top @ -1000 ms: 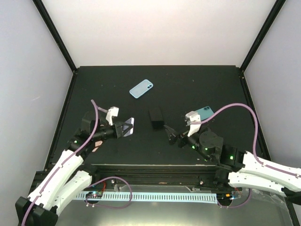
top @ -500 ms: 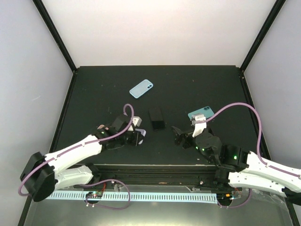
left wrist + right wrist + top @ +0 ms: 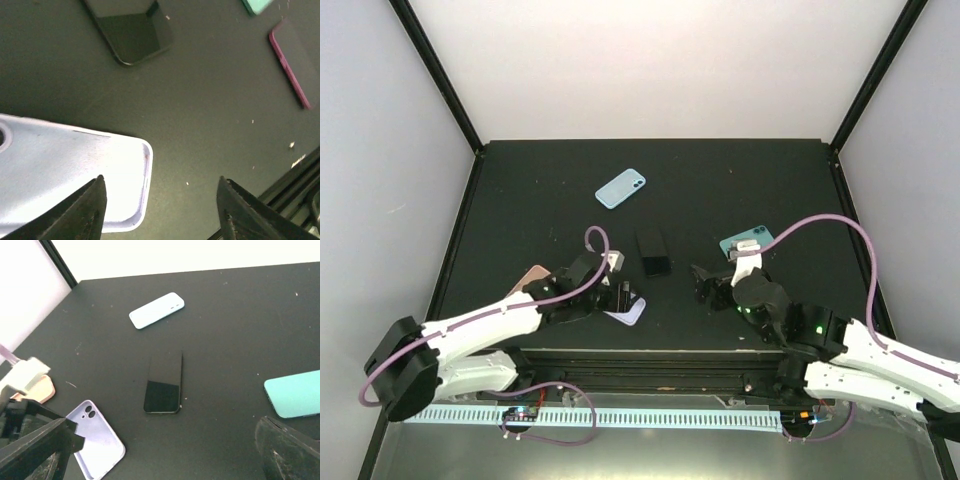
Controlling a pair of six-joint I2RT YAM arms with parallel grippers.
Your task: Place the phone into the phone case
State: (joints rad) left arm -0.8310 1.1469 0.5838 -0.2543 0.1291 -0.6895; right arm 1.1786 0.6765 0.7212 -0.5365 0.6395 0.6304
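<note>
The black phone (image 3: 652,252) lies screen up in the middle of the table, also in the right wrist view (image 3: 164,382) and at the top of the left wrist view (image 3: 132,35). A lavender phone case (image 3: 626,312) lies flat, inside up, near the front edge (image 3: 97,445). My left gripper (image 3: 616,296) hangs open just over it (image 3: 162,212). Its left finger (image 3: 92,210) is over the case's corner (image 3: 65,175). The jaws hold nothing. My right gripper (image 3: 705,286) stands open right of the phone, empty (image 3: 162,462).
A light blue phone-shaped item (image 3: 620,187) lies at the back, a teal one (image 3: 747,242) at the right, a peach one (image 3: 531,275) at the left. A dark slab with a magenta rim (image 3: 295,65) shows in the left wrist view. The table's front edge is close.
My left gripper carried the lavender case rightward and down, then opened; the case now lies flat on the table. The right gripper shifted slightly away from the phone.
</note>
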